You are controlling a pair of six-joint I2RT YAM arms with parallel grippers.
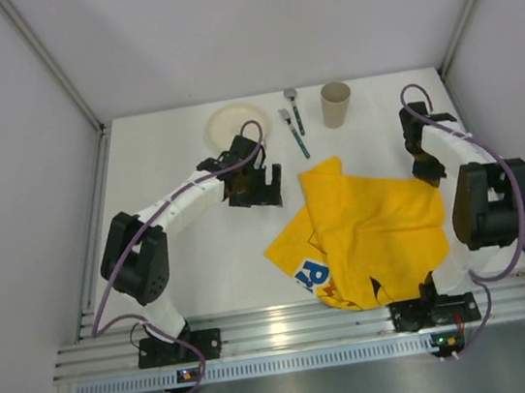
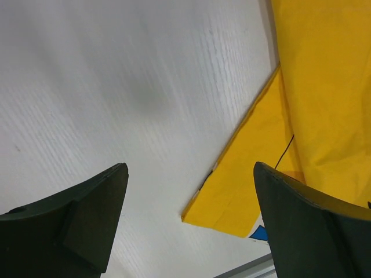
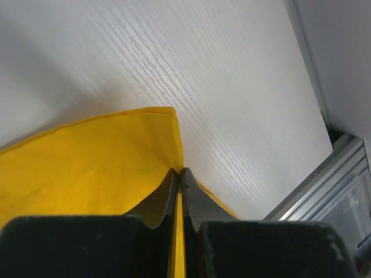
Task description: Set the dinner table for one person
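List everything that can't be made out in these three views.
- Top view: the print on the yellow cloth is folded under itself, so only a blue-and-white scrap shows.
- Top view: one of the two utensils beside the cup is too small to tell its type.
- Top view: the left arm and its cable cover part of the plate.
- Right wrist view: the right gripper is shut at the cloth's edge. Its own fingers hide whether it pinches fabric.

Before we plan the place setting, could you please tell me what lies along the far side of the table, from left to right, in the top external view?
cream plate → two green-handled utensils lying side by side → tan cup
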